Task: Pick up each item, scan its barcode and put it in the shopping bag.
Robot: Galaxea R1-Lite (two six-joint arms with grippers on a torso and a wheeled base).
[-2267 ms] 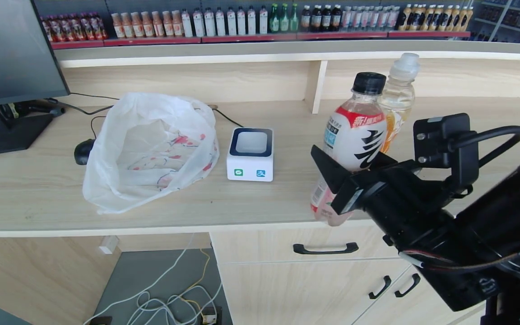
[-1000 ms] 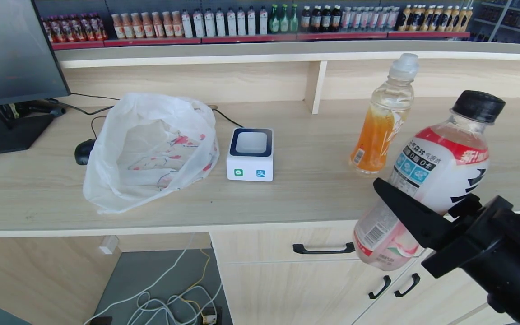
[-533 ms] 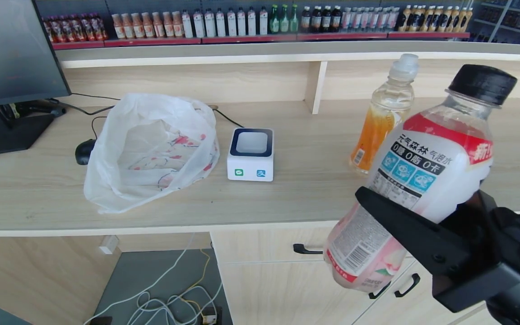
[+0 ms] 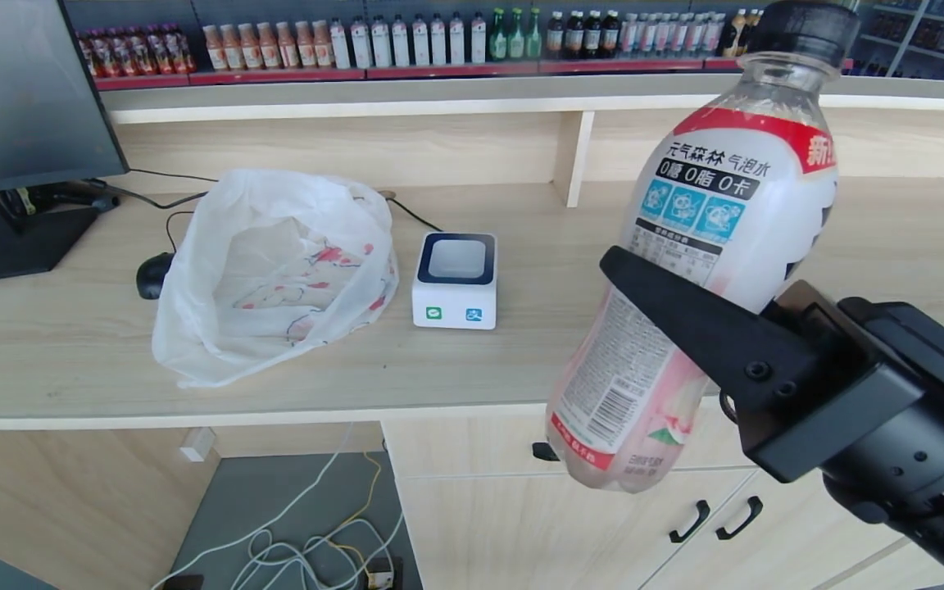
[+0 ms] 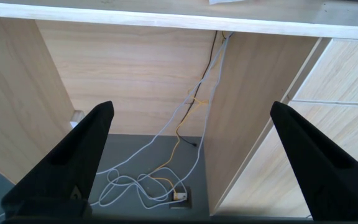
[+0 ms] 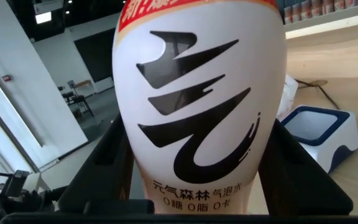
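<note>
Before the counter's [image 4: 513, 365] front edge, the right gripper [image 4: 689, 307] is clamped on the bottle [image 4: 718, 205] at mid-body. The bottle leans, cap up and rightward, base down-left, with its barcode low on the label. The scanner [image 4: 456, 279] sits to its left and lower, window up, with the bag [image 4: 275, 270] just beyond. The left gripper [image 5: 191, 112] hangs open and empty at counter height.

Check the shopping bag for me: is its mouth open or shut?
Open. The shopping bag sits slumped on the counter, mouth spread wide, its inner wall showing in the head view.
</note>
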